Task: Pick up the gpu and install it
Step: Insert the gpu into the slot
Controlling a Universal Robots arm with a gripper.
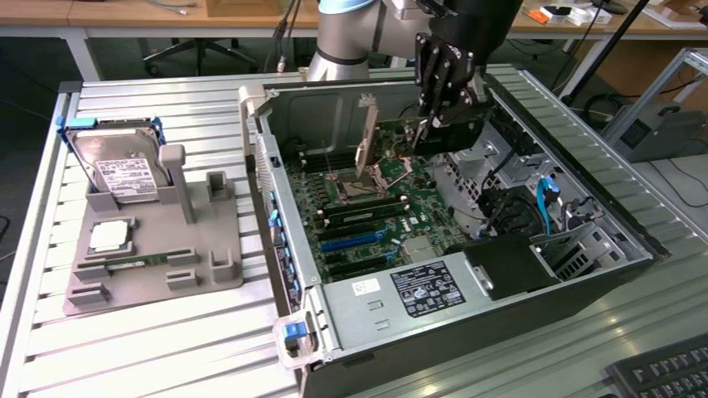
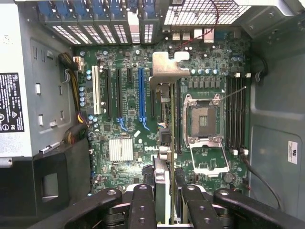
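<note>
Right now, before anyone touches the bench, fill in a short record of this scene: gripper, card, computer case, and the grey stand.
gripper: gripper closed on the gpu, above the open case
gpu: held on edge over the motherboard, beside the empty processor socket; silvery bracket at one end
case: lying open, power supply at the near end
grey stand: grey stand at the exterior view's left, holding an upright hard drive

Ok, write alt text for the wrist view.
The end effector grips the gpu edge-on over the green motherboard inside an open computer case. An empty processor socket lies to one side of the card.
</note>
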